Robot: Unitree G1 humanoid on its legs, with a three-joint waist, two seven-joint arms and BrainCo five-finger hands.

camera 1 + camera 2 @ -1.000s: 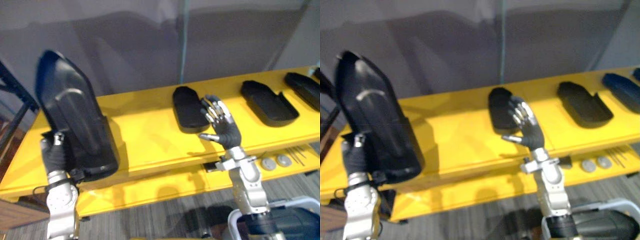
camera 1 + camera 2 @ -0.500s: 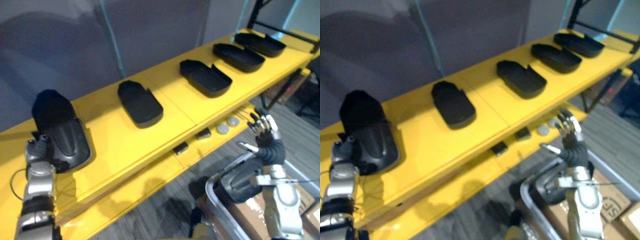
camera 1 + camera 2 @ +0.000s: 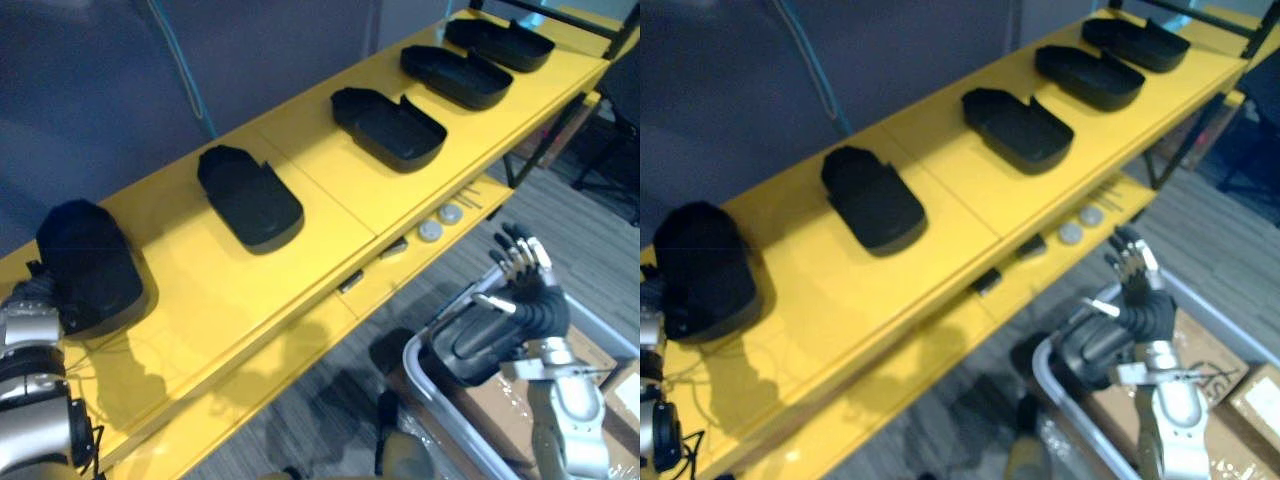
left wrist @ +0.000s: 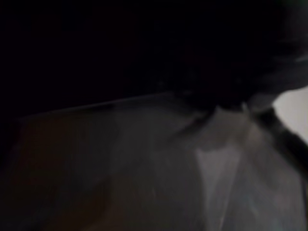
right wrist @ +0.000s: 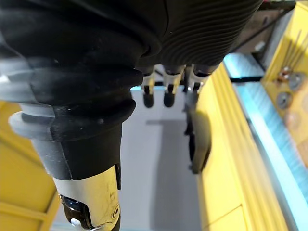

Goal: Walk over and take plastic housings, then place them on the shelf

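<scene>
Yellow shelf (image 3: 330, 215) with five black plastic housings laid out in a row along its top board. The left robot hand (image 3: 28, 295) is at the near end of that row. Its forearm comes up almost vertical and its dark ribbed cover sits right against the edge of the nearest housing (image 3: 88, 268), which lies flat on the board. The fingers are tucked behind that housing and the left wrist view is basically black, so I honestly can't tell if it's gripping or has let go.

The second housing (image 3: 250, 195), third housing (image 3: 390, 127), fourth housing (image 3: 455, 77) and fifth housing (image 3: 500, 42) sit further along. All four are well apart from the left robot hand, with gaps between them.

The right robot hand (image 3: 525, 290) is off the shelf altogether. Its forearm is upright, its fingers (image 3: 515, 255) are straight and pointing up, and the thumb sticks out sideways. It's released and holding nothing.

Just below it is a grey bin (image 3: 415, 370) with a dark moulded piece (image 3: 470, 345) inside. Between the right robot hand and the top board, the lower board (image 3: 300, 340) carries two round silver discs (image 3: 430, 231).
</scene>
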